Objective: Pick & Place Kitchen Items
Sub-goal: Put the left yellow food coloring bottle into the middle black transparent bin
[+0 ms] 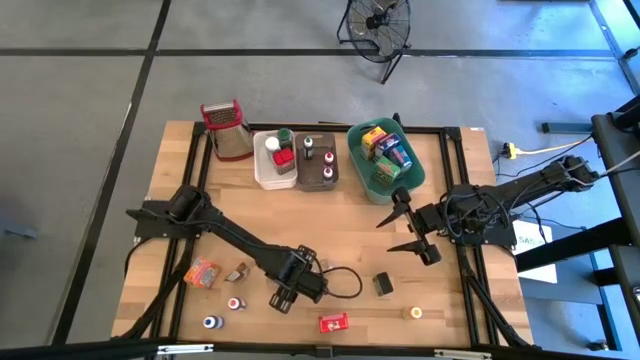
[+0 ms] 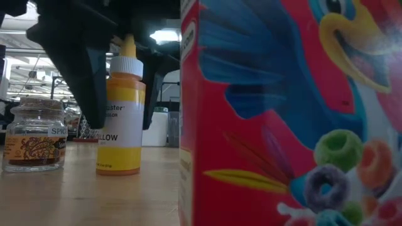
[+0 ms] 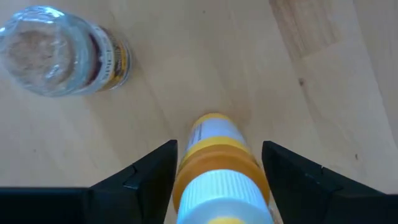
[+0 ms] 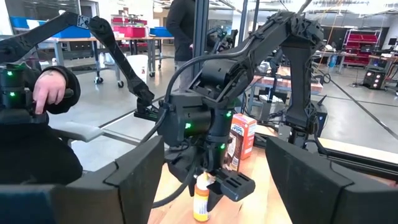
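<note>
Straddling smooth cylindrical yellow bottle point(image 3: 214, 162): left tool point(image 3: 217, 171).

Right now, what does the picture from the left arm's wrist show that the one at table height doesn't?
Only the left wrist view looks down on the yellow bottle's white cap and the jar's cork lid. Only the low view shows a red cereal box close up and the yellow bottle's label. Both show the left gripper open, a finger on each side of the yellow bottle, with the spice jar nearby.

Left end effector point(image 2: 122, 81) straddles the yellow bottle point(image 2: 120, 113), between a spice jar point(image 2: 35, 135) and cereal box point(image 2: 289, 113).
</note>
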